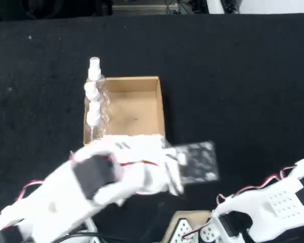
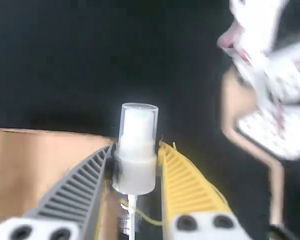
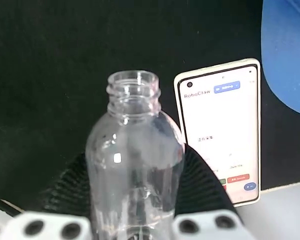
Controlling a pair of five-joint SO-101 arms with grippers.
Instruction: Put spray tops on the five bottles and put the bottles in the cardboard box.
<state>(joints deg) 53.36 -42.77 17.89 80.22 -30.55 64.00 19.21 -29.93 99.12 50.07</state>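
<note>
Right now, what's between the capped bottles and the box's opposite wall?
Nothing. In the high view the three capped bottles line one side of the cardboard box, and its floor is bare from them to the opposite wall.

Overall light: soft and even, coming from above; the black desk (image 1: 233, 76) swallows it and shows no hard shadows.
High view: the cardboard box (image 1: 137, 109) is evenly lit inside; the left arm (image 1: 91, 182) over its near edge is washed-out white and smeared.
Far edge: a pale strip (image 1: 273, 6) beyond the desk is very bright.
Left wrist view: the spray top (image 2: 136, 150) is pale and soft-edged; the right arm (image 2: 270, 75) behind it is heavily blurred, its white parts blown out.
Right wrist view: the bottle (image 3: 135, 165) is crisp, with a small white glint on its shoulder; the phone (image 3: 220, 135) screen is the brightest patch.
</note>
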